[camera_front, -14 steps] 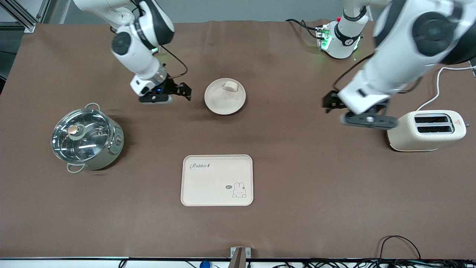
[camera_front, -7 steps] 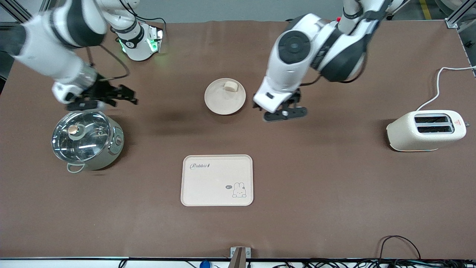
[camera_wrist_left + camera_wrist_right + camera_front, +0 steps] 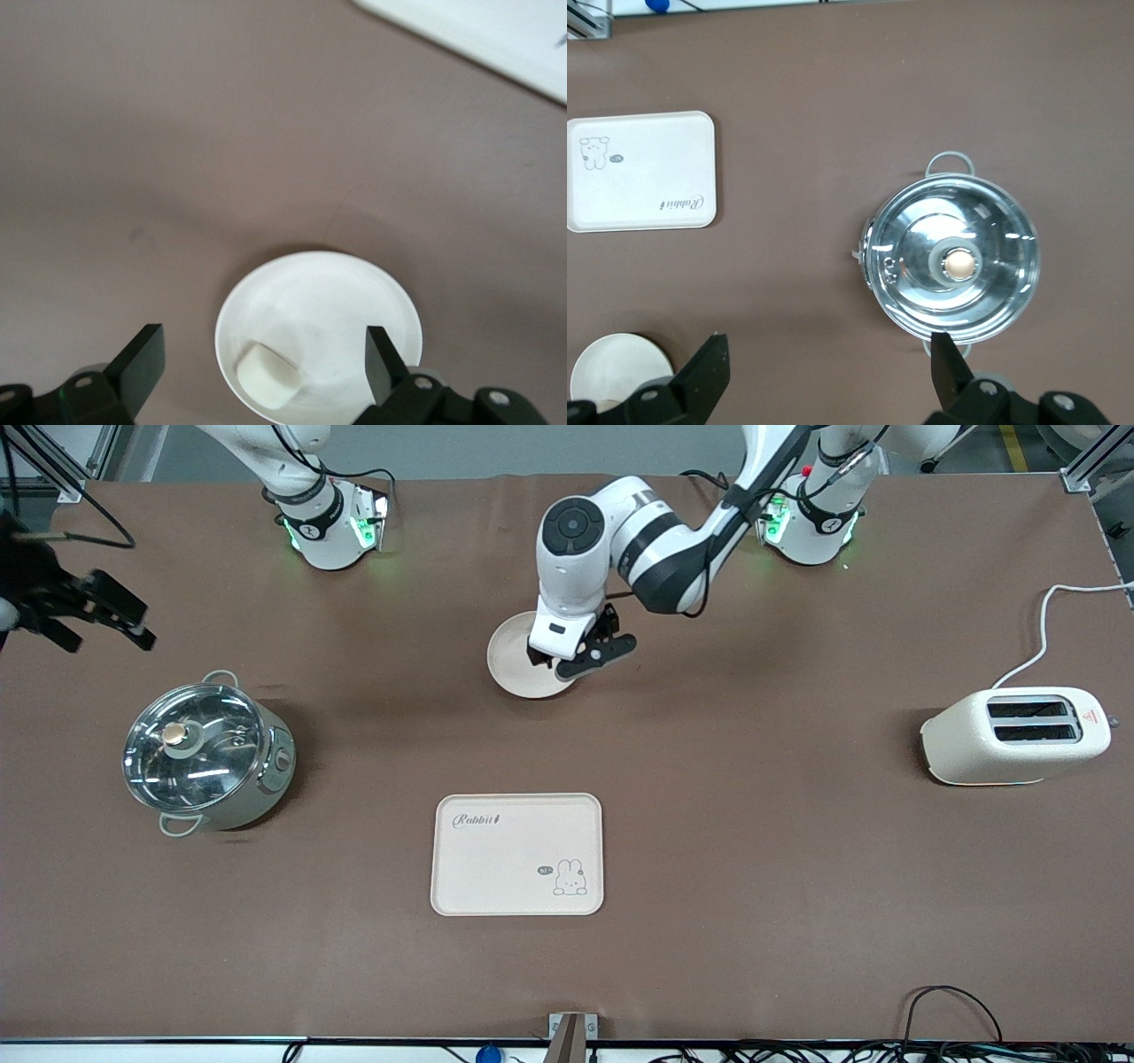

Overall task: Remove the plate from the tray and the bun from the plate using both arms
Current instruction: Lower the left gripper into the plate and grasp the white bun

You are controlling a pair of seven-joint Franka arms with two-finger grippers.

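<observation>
Tabletop [image 3: 797,886]: brown cloth, carrying everything below.

Pot [image 3: 205,755] with glass lid, toward the right arm's end. Seen from straight above in the right wrist view.

Toaster [image 3: 1015,735], cream, 2 slots, toward the left arm's end.

Tray [image 3: 517,854], rectangular, rabbit drawing, nearer the front camera than the plate.

Plate [image 3: 514,664]: round, cream, flat on the tabletop near the middle, between the 2 arm bases and the tray. Partly covered by the left arm's wrist in the front view.

Left pincer [image 3: 580,657]: over the plate, spread wide, nothing between the fingers. Left wrist view shows both fingers [image 3: 137,367] standing well apart with the plate [image 3: 337,292] beneath them, no contact.

Right pincer [image 3: 84,611]: up in the air at the right arm's edge of the tabletop, over bare cloth beside the pot. Released, fingers wide, grasping nothing.

Bun [image 3: 270,376]: small pale lump lying in the plate near its rim, untouched, between the left pincer's fingers as the wrist camera sees it. Hidden by the arm in the front view.
</observation>
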